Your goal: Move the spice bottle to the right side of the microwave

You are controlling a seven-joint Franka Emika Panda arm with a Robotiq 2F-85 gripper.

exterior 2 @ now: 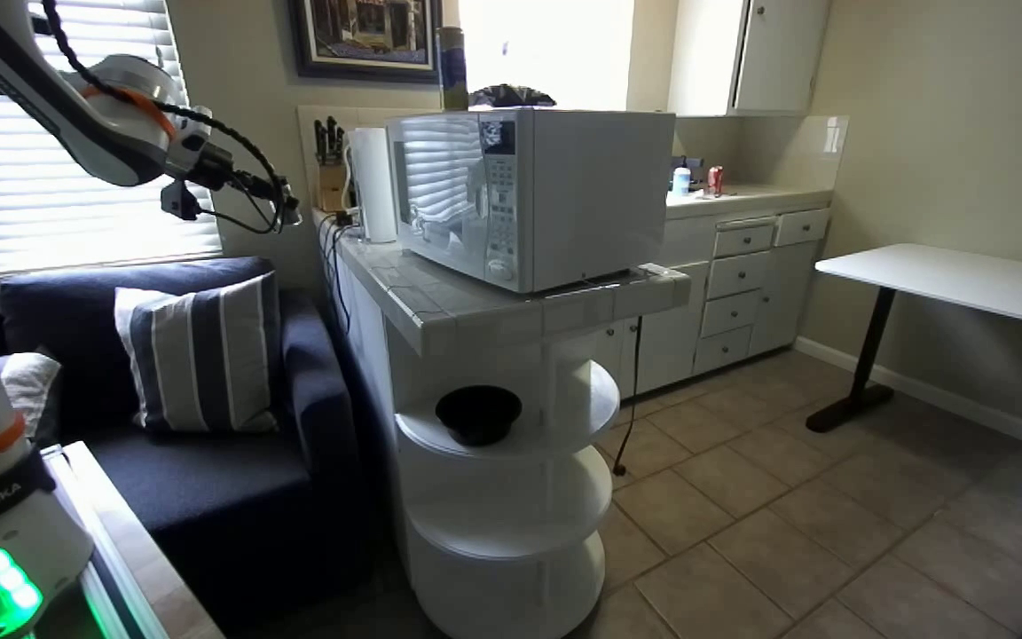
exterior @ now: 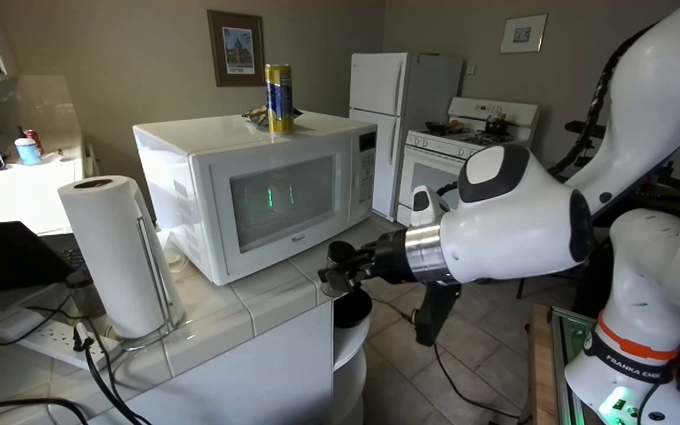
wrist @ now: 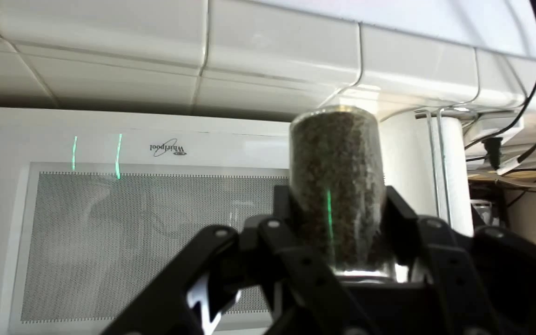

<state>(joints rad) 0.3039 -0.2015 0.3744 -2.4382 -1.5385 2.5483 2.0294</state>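
Now, claw [wrist: 340, 211] grips spice bottle [wrist: 338, 181] from 2 sides; carry it upright to the counter [exterior 2: 440, 306] corner right of the microwave [exterior: 257, 195].

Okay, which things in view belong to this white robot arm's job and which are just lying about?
Part of the job:
small, clear, dark-filled cylindrical spice bottle
black two-fingered gripper, holding it
big white boxy microwave

Just lying about:
white cylindrical paper towel roll
tall yellow-and-blue can
round black bowl
white power strip
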